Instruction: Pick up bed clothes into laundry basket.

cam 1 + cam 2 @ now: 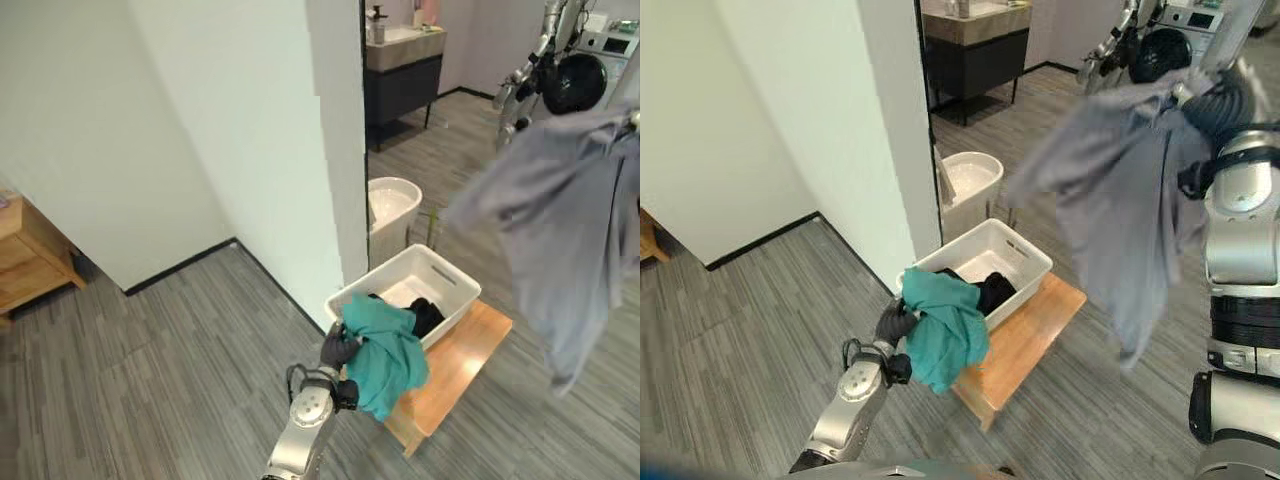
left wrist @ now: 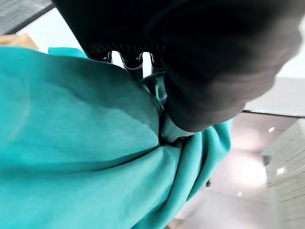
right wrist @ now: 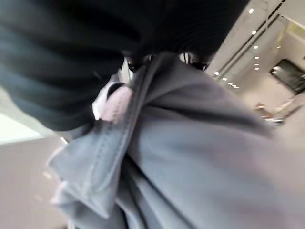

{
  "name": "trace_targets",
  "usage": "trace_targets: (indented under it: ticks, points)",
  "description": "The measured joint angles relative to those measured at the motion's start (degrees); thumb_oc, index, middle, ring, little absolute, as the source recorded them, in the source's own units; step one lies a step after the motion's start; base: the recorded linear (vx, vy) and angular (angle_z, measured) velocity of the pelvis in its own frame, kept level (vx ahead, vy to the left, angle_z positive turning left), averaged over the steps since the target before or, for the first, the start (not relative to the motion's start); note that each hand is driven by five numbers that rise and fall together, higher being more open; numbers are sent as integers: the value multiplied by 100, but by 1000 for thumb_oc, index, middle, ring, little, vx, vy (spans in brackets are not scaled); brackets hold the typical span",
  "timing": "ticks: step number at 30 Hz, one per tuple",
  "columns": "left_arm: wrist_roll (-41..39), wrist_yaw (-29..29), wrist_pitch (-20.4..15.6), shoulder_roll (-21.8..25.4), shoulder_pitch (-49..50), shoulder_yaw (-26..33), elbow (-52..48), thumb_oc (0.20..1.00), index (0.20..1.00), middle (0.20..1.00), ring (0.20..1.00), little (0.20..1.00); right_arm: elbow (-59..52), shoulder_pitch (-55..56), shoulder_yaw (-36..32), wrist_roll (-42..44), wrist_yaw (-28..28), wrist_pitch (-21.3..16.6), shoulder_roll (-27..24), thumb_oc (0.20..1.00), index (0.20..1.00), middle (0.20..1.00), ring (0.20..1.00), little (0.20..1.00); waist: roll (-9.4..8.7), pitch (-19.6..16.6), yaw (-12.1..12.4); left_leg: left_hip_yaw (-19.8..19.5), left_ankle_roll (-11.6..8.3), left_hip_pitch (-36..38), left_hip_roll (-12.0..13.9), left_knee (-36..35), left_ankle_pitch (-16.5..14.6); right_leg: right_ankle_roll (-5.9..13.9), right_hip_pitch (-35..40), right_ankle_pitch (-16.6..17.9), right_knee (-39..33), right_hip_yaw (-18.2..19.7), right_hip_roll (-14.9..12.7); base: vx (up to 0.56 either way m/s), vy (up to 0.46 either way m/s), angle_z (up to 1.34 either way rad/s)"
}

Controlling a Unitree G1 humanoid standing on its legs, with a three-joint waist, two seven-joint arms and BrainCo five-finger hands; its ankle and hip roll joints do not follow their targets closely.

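Farther from the camera, the left hand (image 1: 896,322) gripped a teal garment (image 1: 949,326) that lay draped over the near rim of the white laundry basket (image 1: 1023,272), which stood on a low wooden bench (image 1: 1032,335) and already held a dark garment (image 1: 993,291). Nearer the camera and raised high, the right hand (image 1: 1212,106) was clenched on a grey garment (image 1: 1118,202) hanging in the air, well apart from the basket. The loading step appeared under way; the next move likely called for releasing the teal piece inside the rim and carrying the grey one over the opening.
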Motion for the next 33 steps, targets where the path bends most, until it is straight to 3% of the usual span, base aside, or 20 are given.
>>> trace_targets:
  ticks: [7, 13, 22, 27, 33]
  points:
    - [0, -23, 34, 41, 98, 58, -11, 200, 200, 200, 200, 200, 743, -52, 240, -154, -185, -31, 20, 200, 200, 200, 200, 200, -45, 80, 265, 30, -156, -29, 13, -30, -138, -27, -31, -168, -32, -171, -29, 16, -42, 6]
    - [0, -29, 41, 41, 210, 45, -12, 200, 200, 200, 200, 200, 654, -641, 264, -159, -212, 19, 20, 200, 200, 200, 200, 200, -86, 106, 264, -8, -175, -95, -21, -29, -149, 13, -47, -145, -31, -313, -88, 29, -18, 6]
    - [-106, -32, 45, 98, 194, 74, -34, 200, 200, 200, 200, 200, 2615, -3191, 2132, -217, -340, 26, -371, 200, 200, 200, 200, 200, -225, 199, 342, -91, -202, -107, -36, -26, -125, 9, -10, -124, -4, -528, -96, 28, 6, 7]
    - [-219, -29, 42, 109, 166, 222, -36, 200, 200, 200, 200, 200, 3152, -3950, 2441, -194, -547, 20, -441, 200, 200, 200, 200, 200, -269, 227, 435, -168, -202, -207, -61, -27, -124, 30, -30, -151, -8, -674, -124, 11, 21, 14]
    - [-219, -32, 43, 147, 163, 238, -35, 200, 200, 200, 200, 200, 3073, -4067, 2430, -146, -676, 8, -431, 200, 200, 200, 200, 200, -341, 250, 432, -338, -199, -331, -87, -27, -96, 41, -48, -174, -6, -857, -150, -1, 20, 17]
